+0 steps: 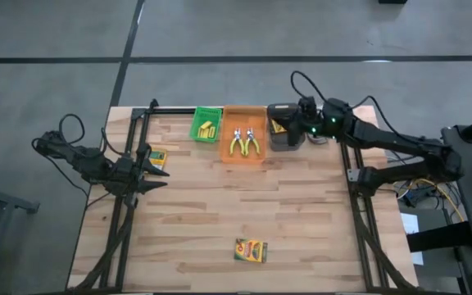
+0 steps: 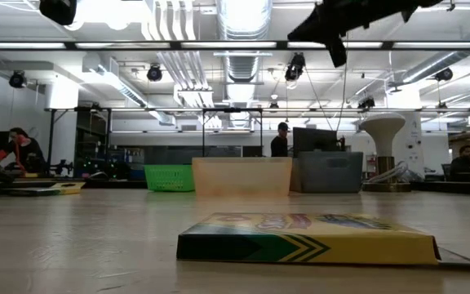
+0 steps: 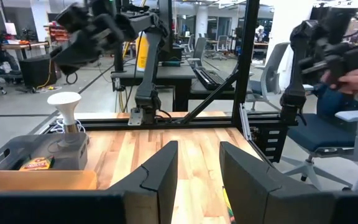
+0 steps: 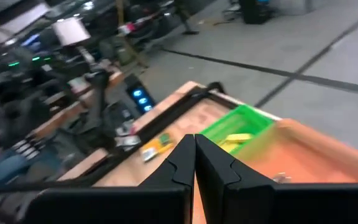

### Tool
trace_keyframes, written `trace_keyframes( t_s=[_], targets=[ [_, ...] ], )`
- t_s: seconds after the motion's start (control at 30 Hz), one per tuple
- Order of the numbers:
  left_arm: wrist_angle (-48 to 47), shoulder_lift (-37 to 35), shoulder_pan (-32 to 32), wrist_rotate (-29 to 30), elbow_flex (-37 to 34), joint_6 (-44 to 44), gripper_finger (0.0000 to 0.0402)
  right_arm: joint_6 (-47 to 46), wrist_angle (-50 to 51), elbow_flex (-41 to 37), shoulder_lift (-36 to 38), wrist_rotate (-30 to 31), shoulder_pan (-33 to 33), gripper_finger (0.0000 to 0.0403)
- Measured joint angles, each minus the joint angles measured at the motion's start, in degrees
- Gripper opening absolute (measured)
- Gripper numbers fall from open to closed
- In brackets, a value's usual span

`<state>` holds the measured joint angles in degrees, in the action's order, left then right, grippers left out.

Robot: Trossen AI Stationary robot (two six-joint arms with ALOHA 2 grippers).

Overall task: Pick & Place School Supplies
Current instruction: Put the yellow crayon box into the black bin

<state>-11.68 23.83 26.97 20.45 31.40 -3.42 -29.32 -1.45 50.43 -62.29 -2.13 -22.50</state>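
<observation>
Crayon boxes are found at two spots. Beside the left gripper (image 1: pixel 152 170), near the table's left edge, one yellow and green pack lies flat, just to the far side of the fingers; these are held apart with nothing between them, as the left wrist view shows, probably readied for that pack. Along the far edge three trays are lined up: the green tray (image 1: pixel 206 124) holds short yellow blocks (image 1: pixel 207 129), the orange tray (image 1: pixel 244 135) holds two yellow-handled pliers (image 1: pixel 243 142), and the black tray (image 1: pixel 286 127) already holds a crayon box (image 1: pixel 278 126), so sorting by kind is judged to be under way. The pliers are laid side by side, long axes running front to back, handles toward the near edge. Above the black tray the right gripper (image 1: pixel 305 121) is held, its fingers pressed together and empty. A loose crayon box (image 1: pixel 251 250) lies well apart near the front edge, long axis across the table, slightly skewed.
</observation>
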Motion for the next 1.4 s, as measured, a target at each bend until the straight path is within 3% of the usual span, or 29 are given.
trace_keyframes(
  t_s=[0.3, 0.6, 0.77, 0.97, 1.2, 1.4],
  targets=[
    [0.01, 0.00, 0.01, 0.01, 0.00, 0.00, 0.0124, -0.13, 4.57, -0.64, -0.15, 2.21, 16.94, 0.0008],
    [0.01, 0.00, -0.01, 0.00, 0.00, -0.02, 0.0124, 3.94, 1.41, -0.74, -4.35, 22.03, 38.32, 0.0009],
    [0.02, 0.00, 0.01, 0.00, 0.00, -0.01, 0.0124, 4.03, -2.83, -0.74, -8.27, 31.21, 46.95, 0.0009],
    [0.02, 0.00, -0.01, 0.01, 0.01, -0.02, 0.0124, 3.23, -6.20, -0.74, -14.30, 38.40, 52.38, 0.0009],
    [0.00, 0.00, -0.01, 0.01, 0.00, -0.02, 0.0124, -6.71, -13.37, -0.53, -24.32, 39.51, 54.52, 0.0010],
    [0.00, 0.00, -0.01, -0.01, 0.00, 0.00, 0.0124, -10.23, -13.77, 2.28, -33.20, 39.63, 56.59, 0.0041]
  ],
)
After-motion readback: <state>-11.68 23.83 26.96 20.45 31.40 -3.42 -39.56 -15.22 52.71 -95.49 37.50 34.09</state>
